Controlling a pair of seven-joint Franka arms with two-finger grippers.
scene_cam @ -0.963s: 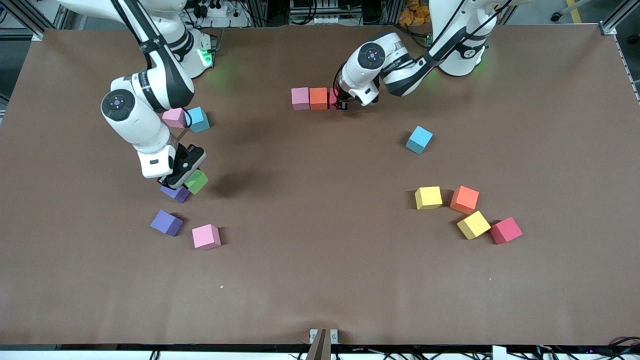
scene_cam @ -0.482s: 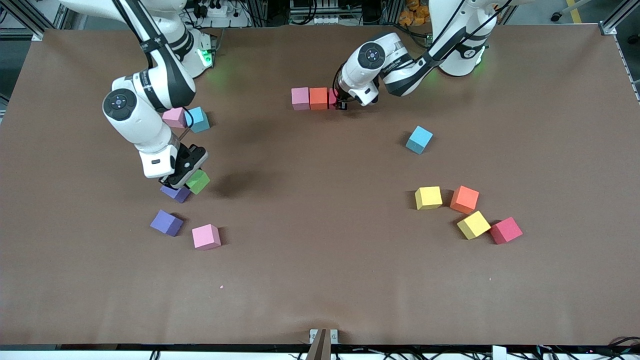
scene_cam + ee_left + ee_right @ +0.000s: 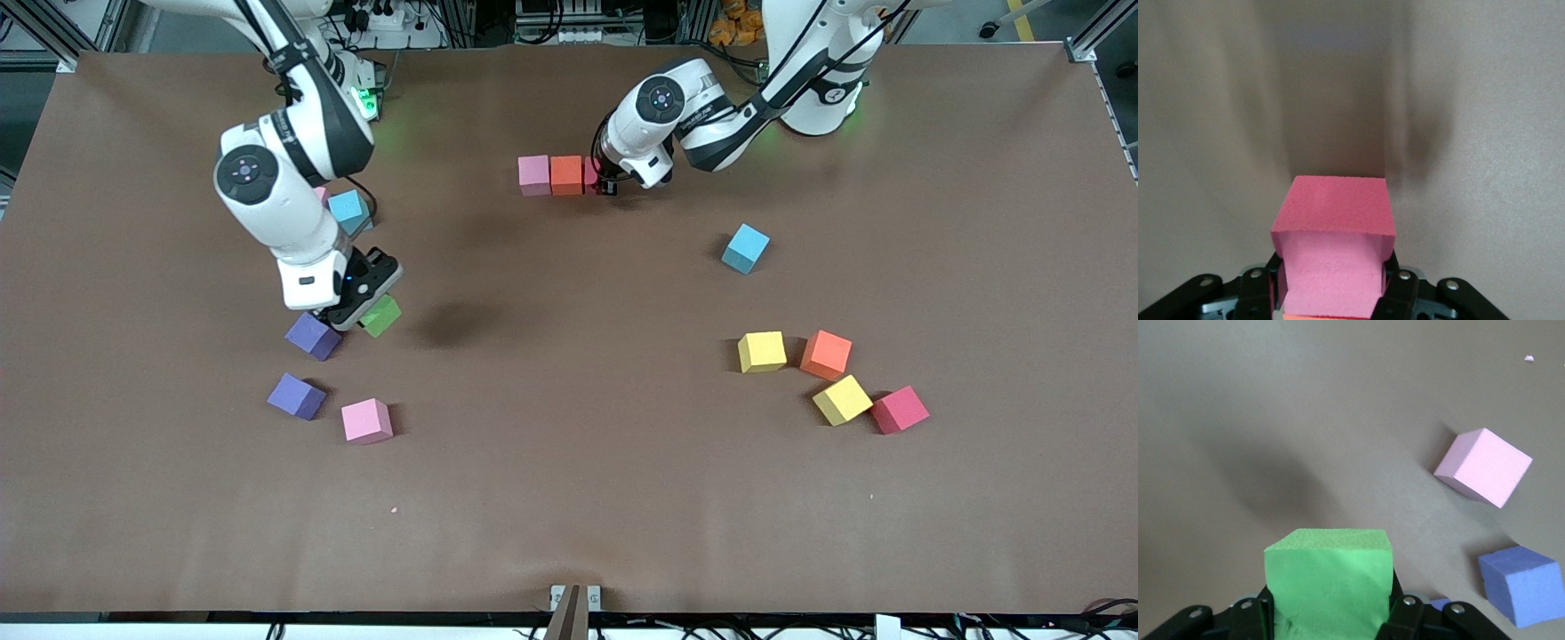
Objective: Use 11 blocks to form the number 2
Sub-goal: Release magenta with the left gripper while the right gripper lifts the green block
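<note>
Surface: brown table, with the two arm bases along the edge farthest from the front camera.
Row begun: a pink block and an orange block touch side by side, well up the table from the front camera and closer to the right arm's base than to the left arm's.
Left gripper: down at the row's end toward the left arm, jaws clamped on a crimson block that sits against the orange one.
Right gripper: up in the air near the right arm's end, over the table beside a purple block, jaws closed on the green block.
Key relation: the row lies toward the left arm's end from the green block and farther from the front camera; the carry likely has to run that way across bare table.
Nearer arm: the left is already at the row, so the right probably has to approach without crowding it.
Loose blocks: second purple and pink near the right arm's end; two yellow, orange and crimson near the left arm's end.
</note>
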